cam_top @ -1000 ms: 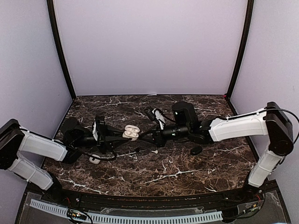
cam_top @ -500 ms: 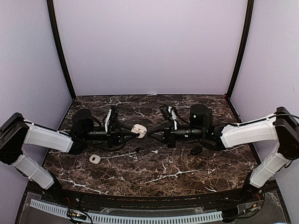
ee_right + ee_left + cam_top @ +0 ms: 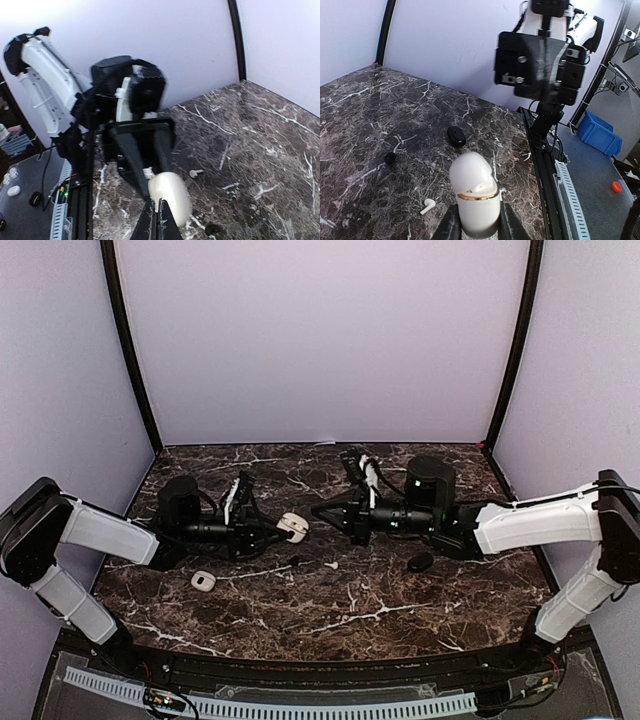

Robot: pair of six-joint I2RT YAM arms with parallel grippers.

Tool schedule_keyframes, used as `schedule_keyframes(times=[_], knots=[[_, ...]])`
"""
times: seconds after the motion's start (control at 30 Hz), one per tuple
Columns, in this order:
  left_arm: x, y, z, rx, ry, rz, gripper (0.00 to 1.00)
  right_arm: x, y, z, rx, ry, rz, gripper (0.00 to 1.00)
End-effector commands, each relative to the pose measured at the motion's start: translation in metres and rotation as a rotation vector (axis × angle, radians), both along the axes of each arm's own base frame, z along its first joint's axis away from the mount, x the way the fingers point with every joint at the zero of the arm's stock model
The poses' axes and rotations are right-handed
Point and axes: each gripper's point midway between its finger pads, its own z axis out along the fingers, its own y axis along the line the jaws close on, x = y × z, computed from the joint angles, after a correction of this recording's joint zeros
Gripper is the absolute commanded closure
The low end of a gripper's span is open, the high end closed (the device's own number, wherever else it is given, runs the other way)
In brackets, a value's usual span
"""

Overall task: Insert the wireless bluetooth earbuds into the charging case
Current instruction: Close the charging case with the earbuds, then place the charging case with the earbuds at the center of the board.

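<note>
Two arms stretched low, facing inward; left end effector point(image 3: 477, 229) clamps case point(image 3: 472, 184).

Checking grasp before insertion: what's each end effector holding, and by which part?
Left end effector clamps the white charging case by its end below the seam, one finger on each side. Right end effector is shut, nothing seen in it.

The charging case point(image 3: 474, 192) just above bottom edge — right arm point(image 3: 540, 62) blurred.
</note>
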Motion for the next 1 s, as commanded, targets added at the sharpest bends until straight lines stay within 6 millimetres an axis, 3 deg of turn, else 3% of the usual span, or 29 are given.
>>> schedule_keyframes(times=[0.0,0.13,0.3,0.47,0.57,0.63,0.7,0.8,0.97], knots=[[-0.032,0.004,0.022,-0.084,-0.138,-0.137,1.00,0.043,0.010,-0.023,-0.110,0.064,-0.148,1.00],[-0.043,0.006,0.027,-0.094,-0.199,-0.184,1.00,0.046,0.026,-0.038,-0.152,0.118,-0.107,1.00],[-0.036,0.004,0.023,-0.064,-0.166,-0.160,1.00,0.022,0.040,-0.038,-0.139,0.135,0.073,1.00],[-0.008,-0.004,0.004,0.029,-0.029,-0.063,1.00,-0.017,0.038,-0.020,-0.059,0.098,0.279,1.00],[0.015,-0.004,-0.009,0.098,0.043,0.044,1.00,-0.027,0.028,-0.007,-0.011,0.064,0.302,1.00],[0.025,0.004,-0.009,0.089,0.066,0.086,1.00,-0.018,0.022,-0.009,-0.010,0.059,0.226,1.00],[0.039,0.015,-0.009,0.076,0.093,0.170,1.00,0.012,0.007,-0.007,-0.016,0.067,0.027,0.98],[0.068,0.039,-0.027,0.095,0.243,0.316,0.97,0.056,-0.029,-0.022,-0.054,0.103,-0.259,0.98],[0.113,0.067,-0.062,0.154,0.460,0.442,0.98,0.081,-0.078,-0.023,-0.050,0.077,-0.507,0.98]])
